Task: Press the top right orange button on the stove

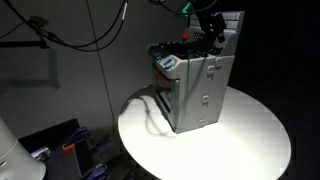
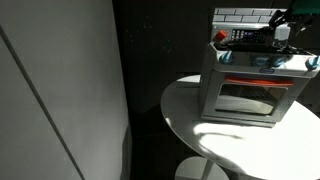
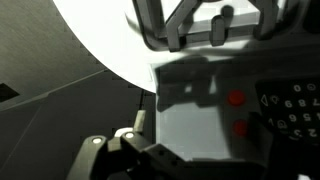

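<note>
1. The stove (image 1: 195,90) stands on the round white tabletop (image 1: 250,140). In an exterior view its oven door (image 2: 245,98) faces the camera, with the tiled back panel (image 2: 240,14) rising behind.
2. The claw (image 2: 283,28) hangs over the top of the stove, near the back panel. In the wrist view its fingertips (image 3: 222,28) look drawn narrow and hold nothing, though that picture is blurred.
3. The step in hand seems to be lining up; I judge the press not yet made.
4. A narrow claw suits this, since one tip then meets one button only. Come in straight along the button's own line and push gently, because the light stove could slide or tip. Then back off the same way.
5. The wrist view may be flipped, so settle which button is "top right" from the exterior views.
6. The count is one stove, one claw, one tabletop and one oven door. Two red-orange buttons (image 3: 236,98) sit close together in the wrist view, beside one dark keypad (image 3: 292,105). I cannot tell whether there are more.
</note>
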